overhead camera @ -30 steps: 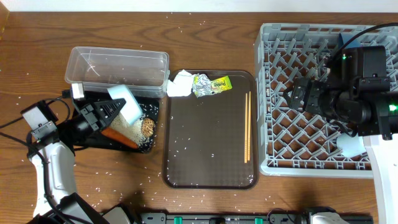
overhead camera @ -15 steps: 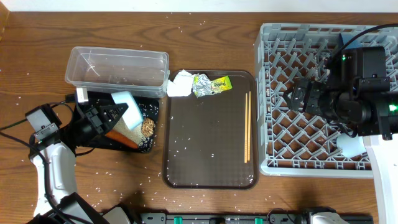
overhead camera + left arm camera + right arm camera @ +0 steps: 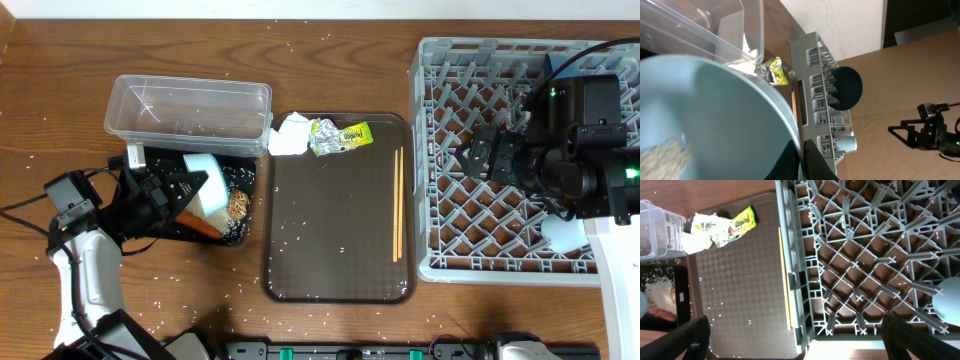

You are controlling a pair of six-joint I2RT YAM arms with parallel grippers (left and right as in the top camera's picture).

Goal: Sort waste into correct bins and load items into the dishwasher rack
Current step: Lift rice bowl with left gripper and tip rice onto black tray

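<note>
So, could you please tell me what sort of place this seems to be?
Probably a lab mock-up of a dish-clearing station rather than a real kitchen: a dishwasher rack sits on a plain wooden table, beside a brown tray holding chopsticks and a wrapper.

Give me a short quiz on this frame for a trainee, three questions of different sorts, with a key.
1. True or false: the chopsticks lie inside the dishwasher rack.
2. What does the left hand grip? A) a crumpled tissue B) a light-blue cup C) a foil wrapper
3. Fill in: the right hand hangs over the rack with its jaws ____.

Key:
1. False. They lie on the brown tray, beside the rack.
2. B. The cup is tilted above the black tray.
3. Open, holding nothing.
</note>
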